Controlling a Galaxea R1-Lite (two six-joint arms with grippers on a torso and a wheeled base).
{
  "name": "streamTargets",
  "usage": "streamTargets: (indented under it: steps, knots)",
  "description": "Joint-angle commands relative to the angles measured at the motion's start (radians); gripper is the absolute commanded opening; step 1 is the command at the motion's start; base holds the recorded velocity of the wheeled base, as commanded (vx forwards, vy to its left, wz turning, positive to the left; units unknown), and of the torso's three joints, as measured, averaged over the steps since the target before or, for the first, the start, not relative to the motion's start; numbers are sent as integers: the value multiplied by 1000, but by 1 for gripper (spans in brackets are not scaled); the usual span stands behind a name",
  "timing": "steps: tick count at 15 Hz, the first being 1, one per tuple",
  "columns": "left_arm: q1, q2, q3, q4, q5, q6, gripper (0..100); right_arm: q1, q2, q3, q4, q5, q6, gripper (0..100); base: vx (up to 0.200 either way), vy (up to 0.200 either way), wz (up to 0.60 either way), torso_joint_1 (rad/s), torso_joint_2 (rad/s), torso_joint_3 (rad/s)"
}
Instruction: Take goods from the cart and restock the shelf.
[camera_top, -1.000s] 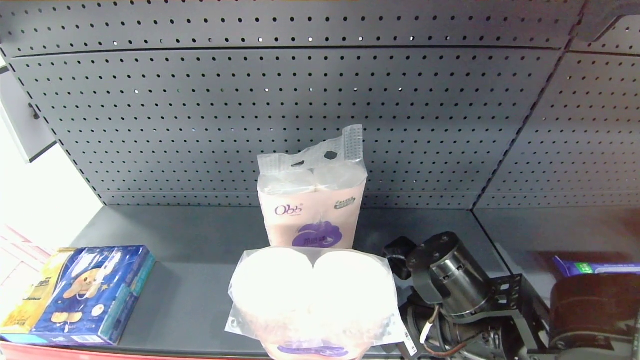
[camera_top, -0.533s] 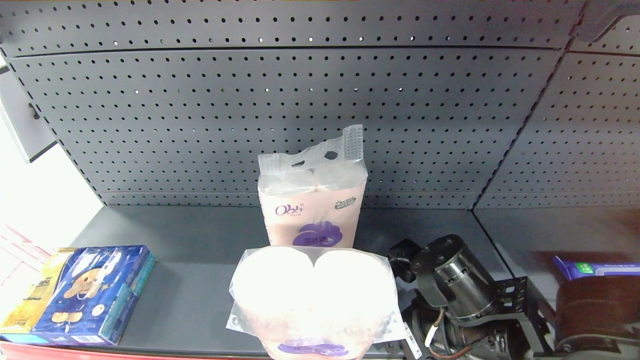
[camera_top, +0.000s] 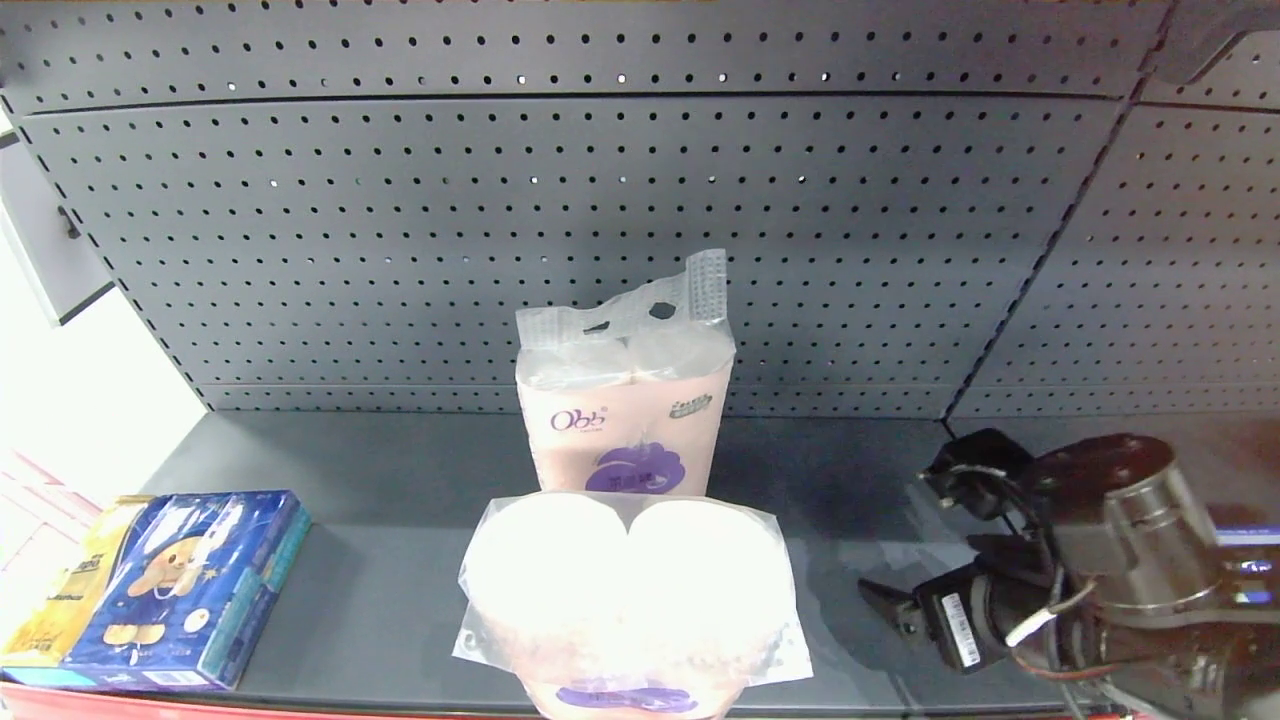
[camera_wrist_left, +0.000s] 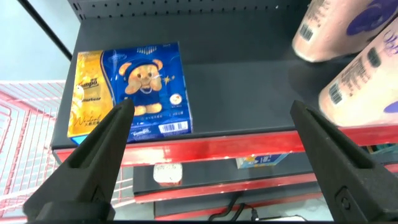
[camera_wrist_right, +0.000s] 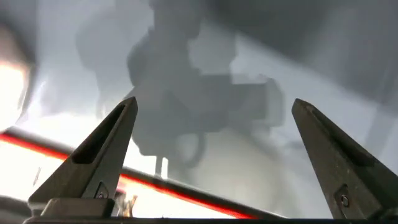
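R arm (camera_top: 1120, 540) low over shelf (camera_top: 400, 470), right of front pack (camera_top: 625, 590); R gripper (camera_wrist_right: 211, 106) & L gripper (camera_wrist_left: 211, 109) jaws apart. Front pack's btm cut off.

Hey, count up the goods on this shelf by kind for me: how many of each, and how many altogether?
Pink toilet roll packs: 2
Blue tissue pack: 1
Blue pack, far right, mostly hidden: 1
Total: 4
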Motion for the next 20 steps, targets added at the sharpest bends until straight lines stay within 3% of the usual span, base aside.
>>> streamTargets:
  steps: [1, 4, 5, 6, 7, 11, 14, 20]
  knots:
    - [0, 45, -11, 2, 6, 1, 100, -108, -269, 9, 2, -16, -114, 100, 0, 0, 0, 0, 0, 0]
    - [-2, 97, -51, 22, 10, 4, 100, -305, -532, 56, 16, -14, -267, 100, 0, 0, 0, 0, 0, 0]
    - [-2, 97, -51, 22, 10, 4, 100, -305, -532, 56, 16, -14, -267, 100, 0, 0, 0, 0, 0, 0]
    - [-2, 112, -68, 34, 10, 21, 100, -449, -658, 70, 86, 17, -276, 100, 0, 0, 0, 0, 0, 0]
    - [-2, 112, -71, 33, 9, 32, 100, -489, -708, 66, 138, 41, -276, 100, 0, 0, 0, 0, 0, 0]
    - [-2, 86, -68, 33, 4, 42, 100, -510, -834, 95, 250, 43, -289, 100, 0, 0, 0, 0, 0, 0]
    - [-2, 65, -64, 34, 6, 42, 100, -510, -851, 102, 252, 41, -299, 100, -200, 0, 0, 4, 5, 2]
    - [0, 34, -57, 34, 7, 42, 100, -510, -908, 138, 264, 40, -301, 100, 0, 0, 0, 0, 0, 0]
